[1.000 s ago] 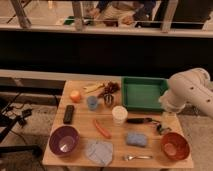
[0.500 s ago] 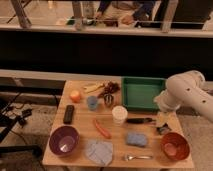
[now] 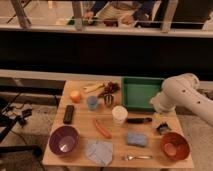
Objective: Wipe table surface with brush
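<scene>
The brush lies crosswise on the desk, apparently pointing rightward toward the gripper, whose fingers are spread open.

A white robot arm reaches in from the right, bent downward at the wrist. Its gripper hangs below, pointing down, fingers spread wide apart and holding nothing.
</scene>
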`<state>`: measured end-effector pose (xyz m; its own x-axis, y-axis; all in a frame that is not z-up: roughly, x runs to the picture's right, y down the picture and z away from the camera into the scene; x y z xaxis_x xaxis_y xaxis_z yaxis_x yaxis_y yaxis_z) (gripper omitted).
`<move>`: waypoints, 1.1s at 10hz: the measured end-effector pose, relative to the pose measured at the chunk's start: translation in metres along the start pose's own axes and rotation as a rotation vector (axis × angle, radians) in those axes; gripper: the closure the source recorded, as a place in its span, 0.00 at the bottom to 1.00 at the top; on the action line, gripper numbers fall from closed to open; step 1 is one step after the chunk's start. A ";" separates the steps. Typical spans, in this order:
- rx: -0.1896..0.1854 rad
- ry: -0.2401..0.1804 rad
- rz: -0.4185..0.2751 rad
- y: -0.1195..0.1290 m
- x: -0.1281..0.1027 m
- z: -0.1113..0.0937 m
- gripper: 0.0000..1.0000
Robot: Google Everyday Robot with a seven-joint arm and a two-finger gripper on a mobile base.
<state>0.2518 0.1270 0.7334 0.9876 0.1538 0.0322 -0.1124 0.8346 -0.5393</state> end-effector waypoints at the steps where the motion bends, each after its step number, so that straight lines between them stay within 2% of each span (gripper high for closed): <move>1: -0.012 -0.006 -0.004 0.001 -0.004 0.008 0.20; 9: -0.085 -0.052 -0.022 0.008 -0.033 0.061 0.20; 10: -0.091 -0.057 -0.024 0.009 -0.035 0.065 0.20; 11: -0.080 -0.068 -0.012 0.009 -0.036 0.069 0.20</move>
<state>0.2076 0.1656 0.7860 0.9787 0.1823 0.0947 -0.0891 0.7919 -0.6041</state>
